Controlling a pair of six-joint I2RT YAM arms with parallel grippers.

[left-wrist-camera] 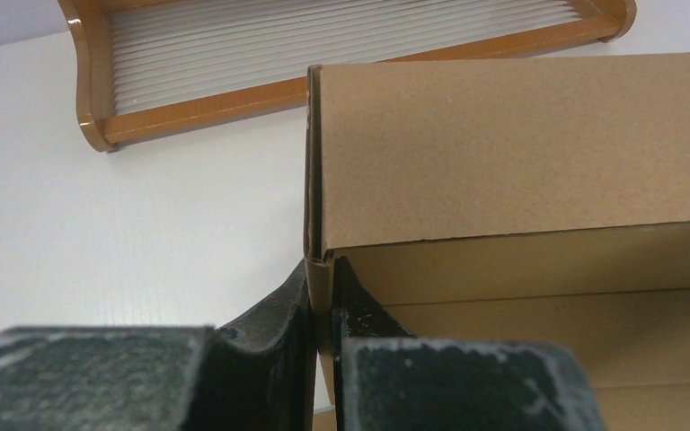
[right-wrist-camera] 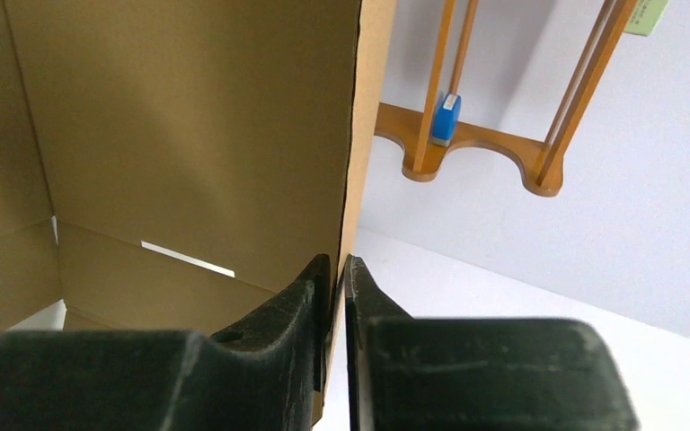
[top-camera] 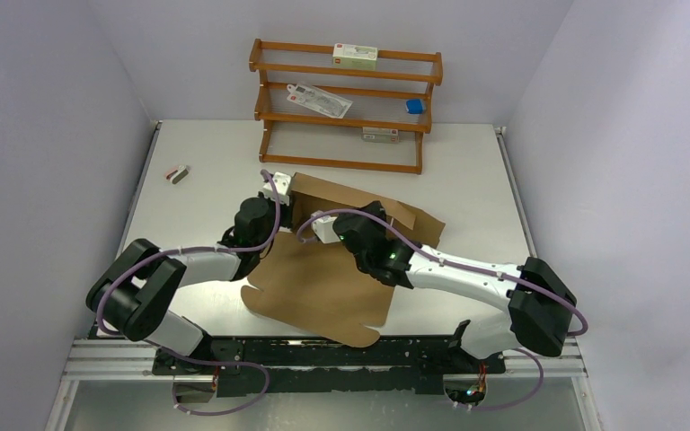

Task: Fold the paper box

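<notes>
The paper box (top-camera: 323,287) is a brown cardboard sheet in the middle of the table, its far part raised into walls and its near flap lying flat. My left gripper (top-camera: 280,190) is shut on the box's left wall edge; the left wrist view shows that doubled edge (left-wrist-camera: 323,278) pinched between the fingers, with the back wall (left-wrist-camera: 521,153) standing beyond. My right gripper (top-camera: 323,224) is shut on another upright panel; the right wrist view shows its edge (right-wrist-camera: 359,180) between the fingers and the box's inside (right-wrist-camera: 171,135) to the left.
An orange-brown wooden rack (top-camera: 346,103) stands at the back, holding small white cartons (top-camera: 355,57) and a blue item (top-camera: 414,106). A small dark object (top-camera: 177,173) lies at the far left of the table. Grey walls close in both sides.
</notes>
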